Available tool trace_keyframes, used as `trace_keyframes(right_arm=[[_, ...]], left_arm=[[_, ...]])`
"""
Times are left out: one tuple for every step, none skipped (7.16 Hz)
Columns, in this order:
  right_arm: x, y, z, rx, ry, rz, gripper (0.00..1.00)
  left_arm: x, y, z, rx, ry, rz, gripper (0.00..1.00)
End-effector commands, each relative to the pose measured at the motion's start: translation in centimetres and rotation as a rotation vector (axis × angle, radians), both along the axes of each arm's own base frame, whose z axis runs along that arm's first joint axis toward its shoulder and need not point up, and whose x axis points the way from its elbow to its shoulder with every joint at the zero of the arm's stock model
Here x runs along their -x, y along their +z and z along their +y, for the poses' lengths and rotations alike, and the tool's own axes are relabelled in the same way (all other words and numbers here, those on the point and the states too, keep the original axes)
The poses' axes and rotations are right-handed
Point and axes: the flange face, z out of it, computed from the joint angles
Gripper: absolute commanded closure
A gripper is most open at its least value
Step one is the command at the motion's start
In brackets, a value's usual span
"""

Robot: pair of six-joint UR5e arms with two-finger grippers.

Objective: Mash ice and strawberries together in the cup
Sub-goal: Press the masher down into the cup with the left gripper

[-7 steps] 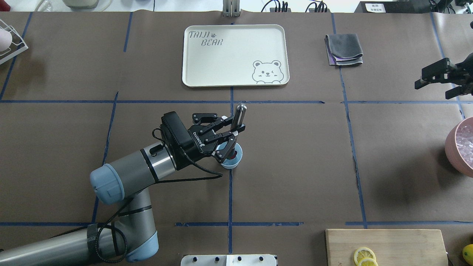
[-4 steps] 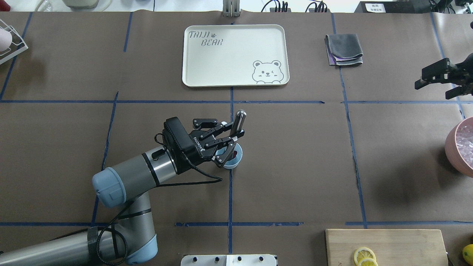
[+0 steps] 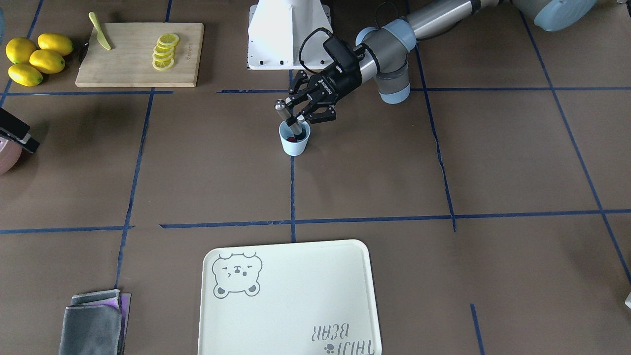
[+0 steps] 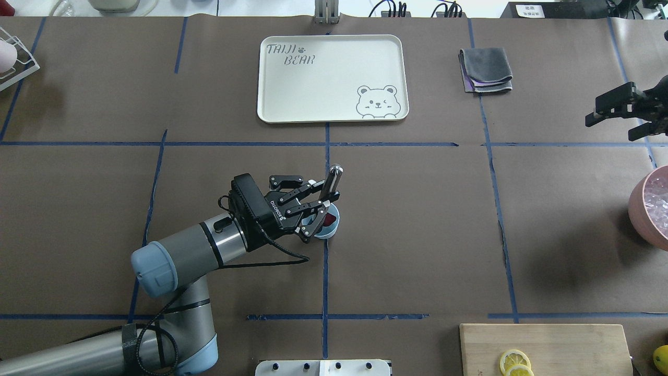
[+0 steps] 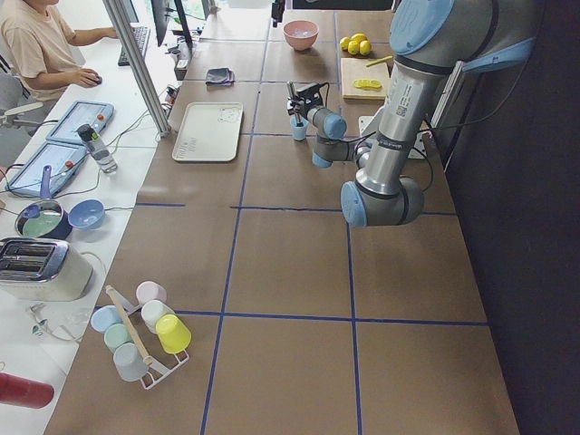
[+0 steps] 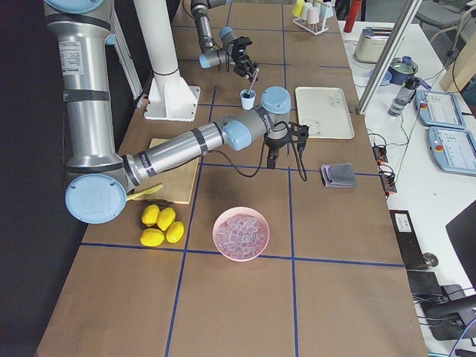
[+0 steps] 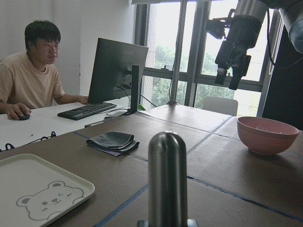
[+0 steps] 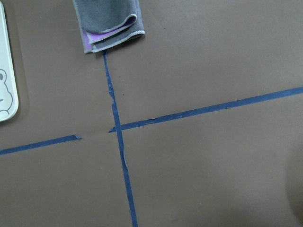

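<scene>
The pale-blue cup [image 4: 333, 228] stands at the table's middle, also in the front view [image 3: 295, 144]. A dark-red strawberry piece [image 4: 330, 220] shows inside it. My left gripper [image 4: 324, 201] is shut on a metal muddler [image 4: 332, 180] just above the cup's rim; the rod leans, with its lower end in the cup. Its rounded top shows at the bottom centre of the left wrist view [image 7: 167, 175]. Ice [image 4: 658, 201] lies in the pink bowl [image 4: 634, 204] at the right edge; I see none in the cup. My right gripper [image 4: 608, 119] is open and empty at the far right.
A cream bear tray [image 4: 334, 78] lies beyond the cup and a folded grey cloth [image 4: 485, 70] to its right. A wooden board [image 4: 548, 347] with lemon slices is at the near right, and whole lemons [image 3: 34, 56] beside it. A person sits at a desk [image 7: 38, 75].
My left gripper has come down and a little toward the robot, pushing the muddler deeper into the cup. The right arm has not moved.
</scene>
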Motion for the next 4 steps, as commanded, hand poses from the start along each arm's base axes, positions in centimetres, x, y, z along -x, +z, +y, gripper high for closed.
trace_keyframes(right_arm=[[-0.1, 0.0, 0.1, 0.004, -0.002, -0.005, 0.0], [-0.1, 0.0, 0.1, 0.002, -0.002, -0.005, 0.0], [-0.1, 0.0, 0.1, 0.002, -0.002, -0.005, 0.0], [-0.1, 0.0, 0.1, 0.004, -0.002, -0.005, 0.0]], left_arm=[[0.0, 0.7, 0.2, 0.001, 0.003, -0.006, 1.0], [0.0, 0.4, 0.2, 0.0, 0.003, -0.002, 1.0], [0.2, -0.2, 0.2, -0.004, 0.003, 0.01, 1.0], [0.3, -1.2, 0.3, -0.009, 0.003, 0.03, 1.0]])
